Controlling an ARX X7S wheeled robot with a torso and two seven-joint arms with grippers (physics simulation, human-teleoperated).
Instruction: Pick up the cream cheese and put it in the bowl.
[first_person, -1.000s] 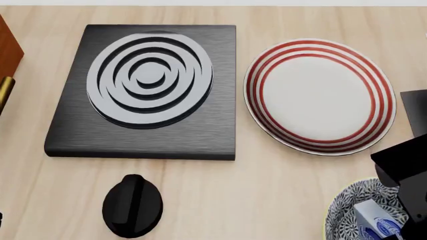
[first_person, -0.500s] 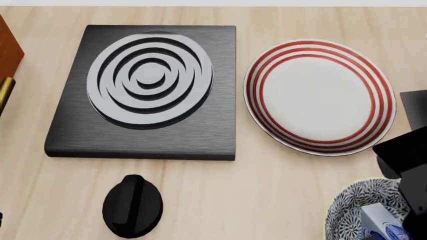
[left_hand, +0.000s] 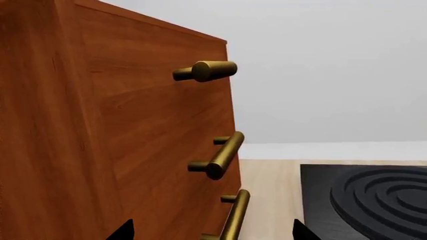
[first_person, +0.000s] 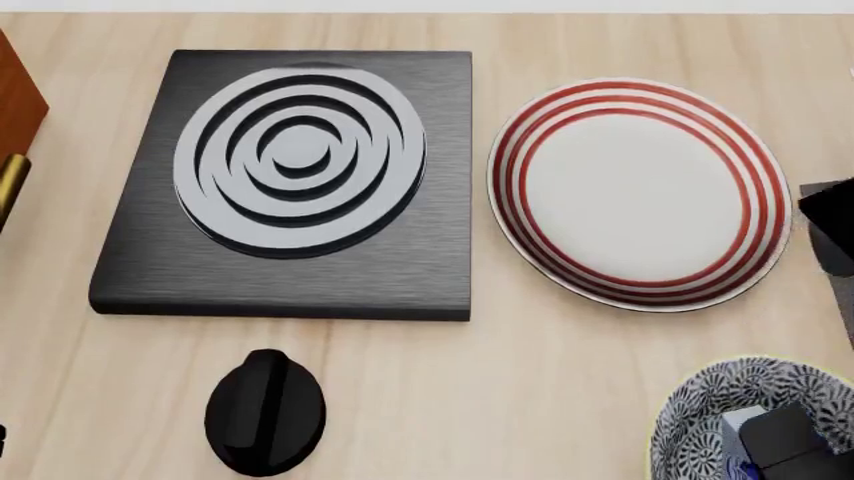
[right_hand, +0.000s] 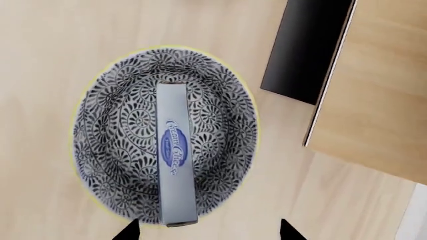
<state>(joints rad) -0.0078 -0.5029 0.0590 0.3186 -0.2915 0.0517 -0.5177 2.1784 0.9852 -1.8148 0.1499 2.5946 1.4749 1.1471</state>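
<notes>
The cream cheese (right_hand: 175, 155), a pale blue-grey box with a dark blue oval label, lies flat inside the floral bowl (right_hand: 107, 135). My right gripper (right_hand: 208, 232) is open and empty above the bowl's edge, apart from the box. In the head view the bowl (first_person: 694, 405) sits at the bottom right. There the box (first_person: 737, 430) is partly hidden by my right gripper (first_person: 790, 445). My left gripper (left_hand: 211, 232) is open and empty beside a wooden cabinet.
A black stove slab with grey rings (first_person: 300, 170), a black knob (first_person: 264, 410) and a white plate with red rings (first_person: 638, 190) lie on the wooden table. A wooden cabinet (left_hand: 100, 125) with brass handles (left_hand: 223, 155) stands far left. A dark slab (right_hand: 303, 50) lies near the bowl.
My right arm has shifted in the head view, its black body moving off the bowl's right side. The cream cheese stays in the bowl.
</notes>
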